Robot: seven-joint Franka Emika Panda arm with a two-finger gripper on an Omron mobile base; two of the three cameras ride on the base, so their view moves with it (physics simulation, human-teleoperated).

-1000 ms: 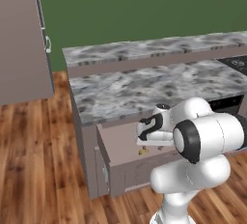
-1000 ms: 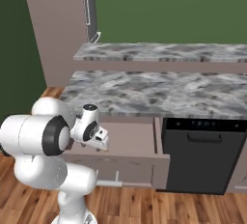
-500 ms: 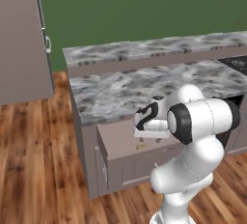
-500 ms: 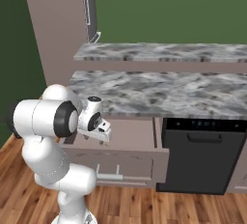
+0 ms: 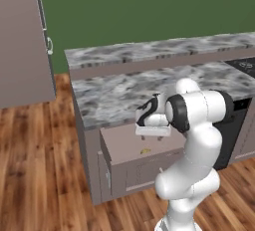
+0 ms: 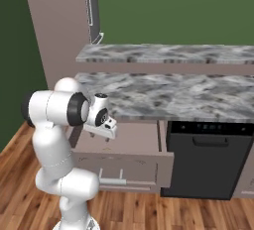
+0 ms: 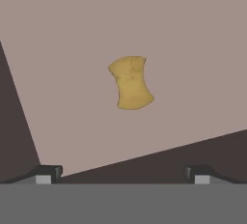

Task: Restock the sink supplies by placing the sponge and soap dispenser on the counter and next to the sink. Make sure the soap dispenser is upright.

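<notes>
1. Light is even and moderately bright in all three rendered views; no glare shows.
2. Shadows are soft; the open drawer (image 5: 142,148) lies shaded beneath the counter (image 5: 114,93) edge.
3. Edges look slightly soft; there is no visible distortion.

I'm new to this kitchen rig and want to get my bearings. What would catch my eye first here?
The white arm bends over an open drawer below the marbled counter, its end effector open and aimed down into it. A small yellow sponge lies alone on the drawer floor, straight ahead of the fingertips in the hand view. To the drawer's right, in the right base view, stands a black dishwasher.
</notes>
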